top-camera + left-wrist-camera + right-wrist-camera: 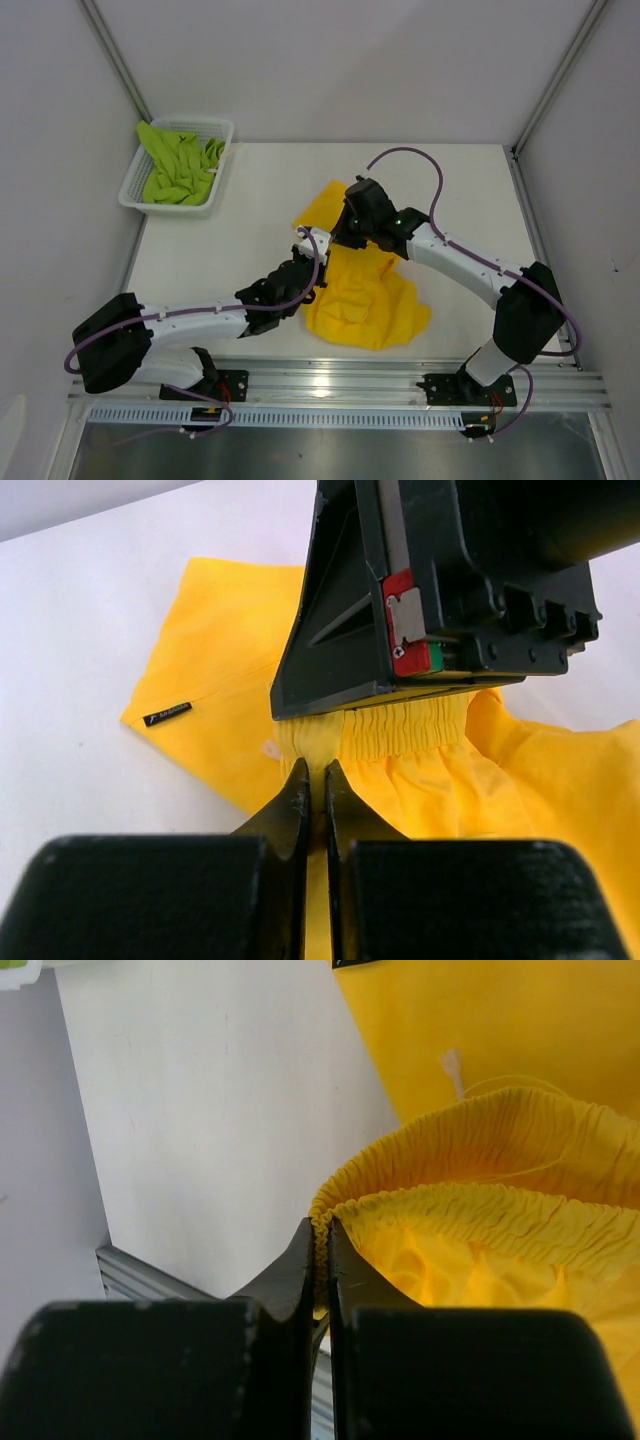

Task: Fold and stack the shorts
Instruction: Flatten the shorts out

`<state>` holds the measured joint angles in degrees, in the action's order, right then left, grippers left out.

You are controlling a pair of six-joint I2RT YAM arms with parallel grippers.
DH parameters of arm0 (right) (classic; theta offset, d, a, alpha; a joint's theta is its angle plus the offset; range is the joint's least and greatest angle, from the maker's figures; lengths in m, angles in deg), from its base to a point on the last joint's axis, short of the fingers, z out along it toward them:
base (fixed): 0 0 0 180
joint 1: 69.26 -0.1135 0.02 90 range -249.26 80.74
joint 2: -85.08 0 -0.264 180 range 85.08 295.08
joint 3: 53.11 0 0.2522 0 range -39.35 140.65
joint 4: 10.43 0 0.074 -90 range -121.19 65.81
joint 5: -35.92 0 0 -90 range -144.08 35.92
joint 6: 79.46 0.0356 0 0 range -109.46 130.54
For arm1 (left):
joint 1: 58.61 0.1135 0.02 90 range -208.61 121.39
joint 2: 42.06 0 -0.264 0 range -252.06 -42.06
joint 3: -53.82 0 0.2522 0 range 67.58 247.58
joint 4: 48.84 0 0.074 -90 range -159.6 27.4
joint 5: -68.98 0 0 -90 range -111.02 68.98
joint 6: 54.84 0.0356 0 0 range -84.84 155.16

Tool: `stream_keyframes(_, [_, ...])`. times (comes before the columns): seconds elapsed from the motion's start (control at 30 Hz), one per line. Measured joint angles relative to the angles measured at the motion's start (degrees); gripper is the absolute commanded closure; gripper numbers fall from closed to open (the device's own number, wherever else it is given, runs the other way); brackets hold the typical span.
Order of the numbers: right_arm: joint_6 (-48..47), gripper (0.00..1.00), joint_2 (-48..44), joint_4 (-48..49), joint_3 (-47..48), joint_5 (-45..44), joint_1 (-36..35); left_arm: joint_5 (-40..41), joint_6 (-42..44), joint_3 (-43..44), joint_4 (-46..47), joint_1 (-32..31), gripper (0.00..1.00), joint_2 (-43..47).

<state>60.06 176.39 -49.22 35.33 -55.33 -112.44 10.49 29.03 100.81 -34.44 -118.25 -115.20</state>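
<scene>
Yellow shorts (365, 300), one, clamped by left end effector (315, 775), right end effector (320, 1235); green shorts (180, 170), apparently one.

Left gripper (315, 780): fingers pinched together, arm stretched low and forward. Right gripper (320, 1240): fingers pinched together, just ahead of the left fingertips.

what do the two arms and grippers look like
The left arm and right arm have white tubular links, bulky black joints and a thin purple cable looping alongside. The left gripper and right gripper are black, with tapered wedge fingers.
</scene>
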Motion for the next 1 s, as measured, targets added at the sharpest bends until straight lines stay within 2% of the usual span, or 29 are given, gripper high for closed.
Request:
stream_keyframes(0.03, [0.0,1.0,0.0,0.0,0.0,0.0,0.0,0.0,0.2,0.0,0.0,0.0,0.67,0.0])
stream_keyframes(0.1, [0.0,1.0,0.0,0.0,0.0,-0.1,0.0,-0.3,0.2,-0.1,0.5,0.0,0.49,0.0])
stream_keyframes(0.13, [0.0,1.0,0.0,0.0,0.0,-0.2,0.3,-0.9,0.0,-0.5,1.6,-0.1,0.35,0.3])
stream_keyframes(0.23, [-0.5,1.0,0.0,-0.1,0.0,-0.1,1.3,-3.6,-0.6,-2.7,3.4,-0.2,0.21,3.3])
stream_keyframes(0.37, [-3.3,1.0,-0.5,-2.5,1.3,0.2,3.7,-7.7,-1.7,-4.7,3.7,0.9,0.18,8.6])
stream_keyframes(0.63, [-10.4,1.0,-7.7,-10.3,10.5,1.3,9.8,-20.7,-6.5,-6.1,3.7,11.5,0.18,18.1])
stream_keyframes(0.83, [-14.5,1.0,-8.5,-15.1,23.4,3.6,13.6,-30.3,-6.3,-1.9,3.6,11.8,0.19,11.2])
stream_keyframes(1.0, [-16.7,1.0,-8.7,-17.4,27.3,7.3,16.2,-36.8,-6.3,2.5,4.6,11.8,0.2,3.9])
